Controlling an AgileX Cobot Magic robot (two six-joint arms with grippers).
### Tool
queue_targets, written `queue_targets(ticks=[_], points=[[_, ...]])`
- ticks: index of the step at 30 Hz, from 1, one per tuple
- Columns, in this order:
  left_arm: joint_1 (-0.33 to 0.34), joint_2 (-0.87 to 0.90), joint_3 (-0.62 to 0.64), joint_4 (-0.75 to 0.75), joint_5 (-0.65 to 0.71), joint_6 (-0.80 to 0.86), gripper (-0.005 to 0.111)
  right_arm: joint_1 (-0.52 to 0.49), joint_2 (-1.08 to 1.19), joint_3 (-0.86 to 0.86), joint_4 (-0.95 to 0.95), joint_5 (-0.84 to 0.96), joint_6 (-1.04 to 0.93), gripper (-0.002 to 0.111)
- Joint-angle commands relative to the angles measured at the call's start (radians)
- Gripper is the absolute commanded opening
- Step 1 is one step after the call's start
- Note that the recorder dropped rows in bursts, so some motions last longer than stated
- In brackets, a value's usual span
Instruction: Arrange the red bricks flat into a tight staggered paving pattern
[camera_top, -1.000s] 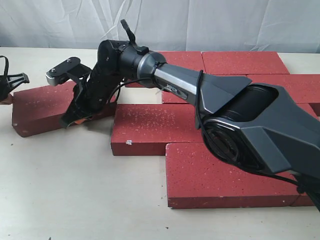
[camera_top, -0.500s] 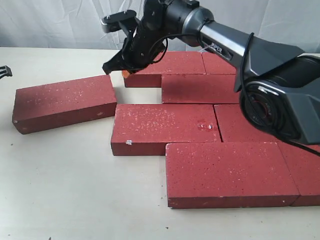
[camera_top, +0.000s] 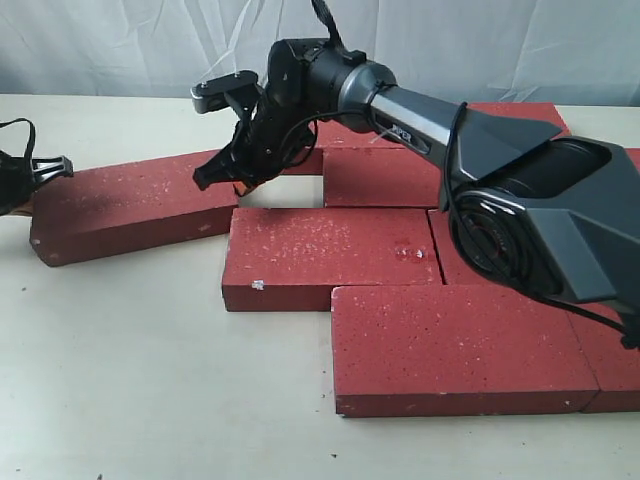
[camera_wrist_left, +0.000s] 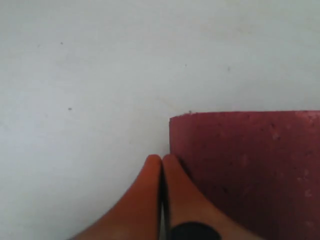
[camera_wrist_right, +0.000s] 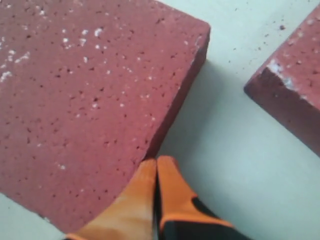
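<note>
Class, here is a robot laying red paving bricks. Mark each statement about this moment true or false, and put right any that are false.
1. The loose dark-red rectangular brick at the left of the exterior view lies skewed to the paved rows of red bricks. True.
2. The right tool is spread wide around a brick. False: it is shut on nothing, beside a brick's edge.
3. The left tool has its orange fingers pressed together. True.
4. One brick is stacked on top of another. False: every brick in view lies flat on the pale table, in a single layer.
</note>
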Motion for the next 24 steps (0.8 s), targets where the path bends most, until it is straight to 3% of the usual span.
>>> queue_targets(ticks=[1, 14, 24], points=[[-0.036, 0.006, -0.017, -0.013, -0.034, 0.003, 0.0, 0.008, -0.004, 0.0, 0.01, 0.033, -0.023, -0.001], [-0.073, 0.032, -0.077, -0.019, -0.046, 0.003, 0.0, 0.015, -0.025, 0.0, -0.03, 0.134, -0.033, -0.001], [-0.095, 0.068, -0.082, -0.038, -0.072, 0.003, 0.0, 0.011, -0.025, 0.0, -0.212, 0.104, 0.023, -0.001]])
